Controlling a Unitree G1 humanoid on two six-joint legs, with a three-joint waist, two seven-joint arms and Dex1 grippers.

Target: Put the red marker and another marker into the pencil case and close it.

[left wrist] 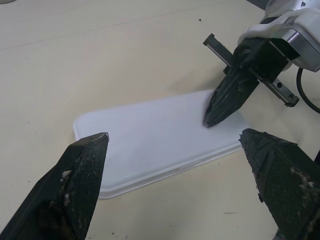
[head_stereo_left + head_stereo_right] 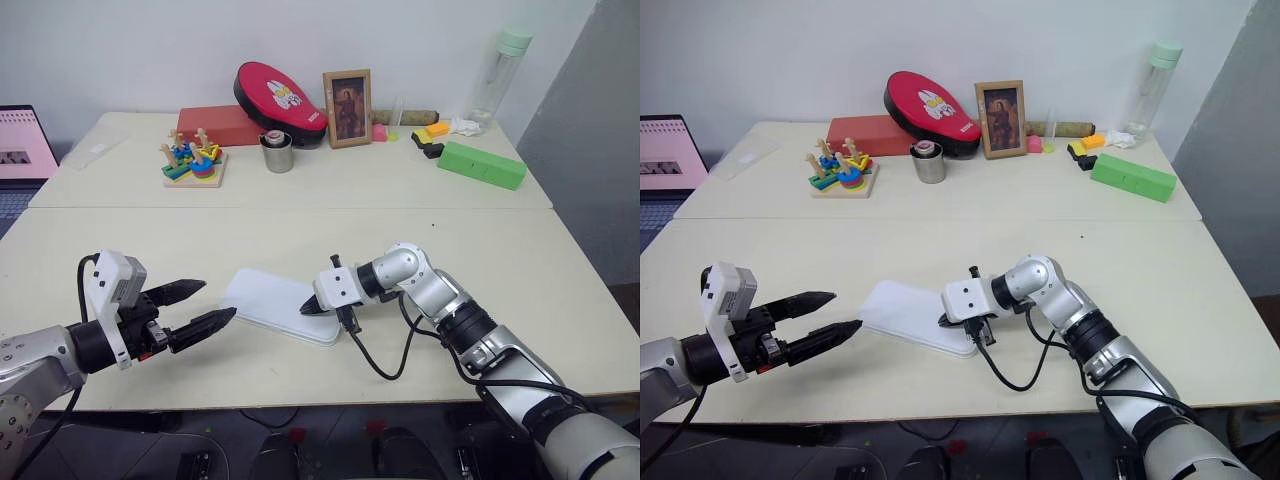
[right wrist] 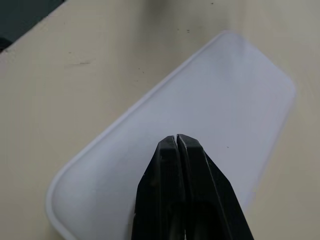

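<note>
The pencil case (image 2: 272, 298) lies flat on the near table with its white glossy lid up. My right gripper (image 2: 308, 307) is shut, with nothing between its fingers. Its tip sits at the lid's right end, touching or just above it; the left wrist view shows that tip (image 1: 207, 122) at the lid. Left of the case, my left gripper (image 2: 218, 298) is held open and empty, pointing at the case's left end. The wrist views show the case (image 1: 150, 145) (image 3: 210, 105) closed. The red marker and the other marker are out of view.
On the far table stand a green box (image 2: 481, 164), a metal cup (image 2: 277, 152), a framed picture (image 2: 347, 108), a red pad (image 2: 280, 103), a wooden stacking toy (image 2: 194, 162) and a clear bottle (image 2: 497, 70). A laptop (image 2: 22, 145) sits at the left edge.
</note>
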